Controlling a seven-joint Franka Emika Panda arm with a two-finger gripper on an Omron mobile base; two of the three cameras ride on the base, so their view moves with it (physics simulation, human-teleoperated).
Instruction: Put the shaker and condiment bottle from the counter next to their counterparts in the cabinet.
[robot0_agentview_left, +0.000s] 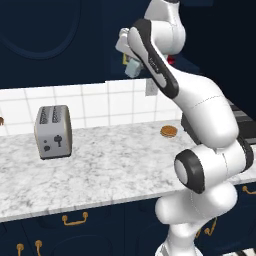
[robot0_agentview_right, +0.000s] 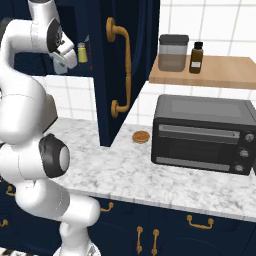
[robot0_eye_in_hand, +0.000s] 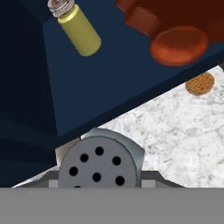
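The two-finger gripper (robot0_agentview_left: 131, 62) is pinching the pale blue-grey shaker (robot0_eye_in_hand: 99, 162) at the navy cabinet (robot0_eye_in_hand: 113, 87). A yellow-olive shaker (robot0_eye_in_hand: 78, 28) is standing inside. No writing is legible.

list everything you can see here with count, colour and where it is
shaker: 1, pale blue-grey with dark holed cap, in the gripper, up by the cabinet shelf
yellow shaker: 1, yellow-olive, silver cap, on the cabinet shelf
red item: 1, dark red, on the same shelf
cabinet: 1, navy, door open, brass handle
toaster: 1, grey, on the counter
waffle: 1, orange-brown, on the counter
oven: 1, black, on the counter
counter: 1, white-grey marble
wooden shelf: 1, tan, above the oven
canister: 1, dark lid, on the wooden shelf
brown bottle: 1, beside the canister
gripper: 1, white, holding the shaker
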